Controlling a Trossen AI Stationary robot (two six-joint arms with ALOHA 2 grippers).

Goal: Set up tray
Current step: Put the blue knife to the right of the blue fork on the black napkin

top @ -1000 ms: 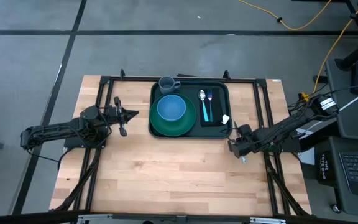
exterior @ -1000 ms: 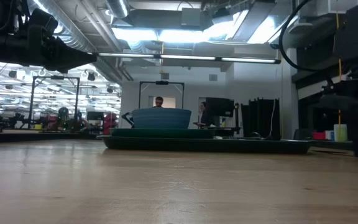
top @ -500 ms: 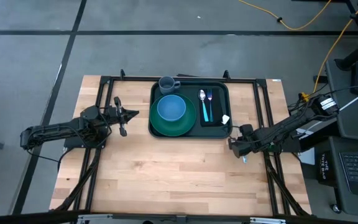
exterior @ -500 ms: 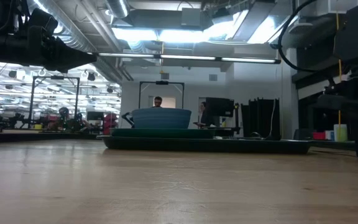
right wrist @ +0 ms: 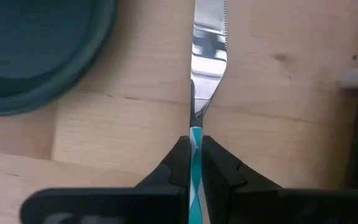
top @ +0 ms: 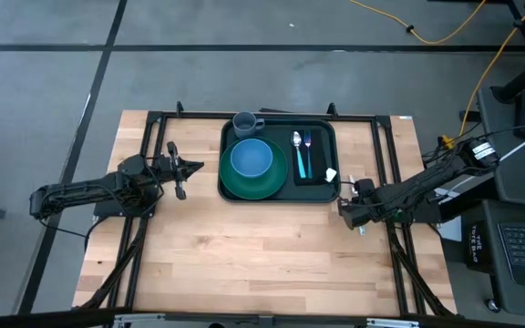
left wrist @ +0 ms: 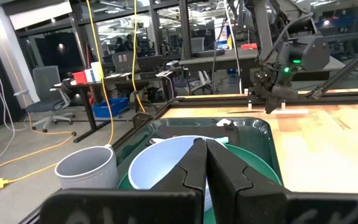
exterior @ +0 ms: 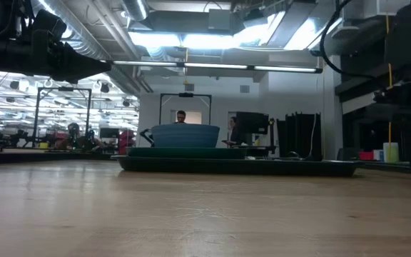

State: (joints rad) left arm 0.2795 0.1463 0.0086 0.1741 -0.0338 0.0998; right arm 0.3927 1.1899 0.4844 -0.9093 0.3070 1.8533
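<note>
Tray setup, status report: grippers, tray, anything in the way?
Right gripper shut on knife, on the table beside the tray. Left gripper shut, empty, waiting left of tray. Tray holds plate, bowl, cup, spoon, fork. Nothing in the way.

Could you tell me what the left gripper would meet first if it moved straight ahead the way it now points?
Most likely the blue bowl on the green plate in the tray. The left gripper, jaws shut, aims at it; the grey cup sits off to one side. Depth is uncertain.
</note>
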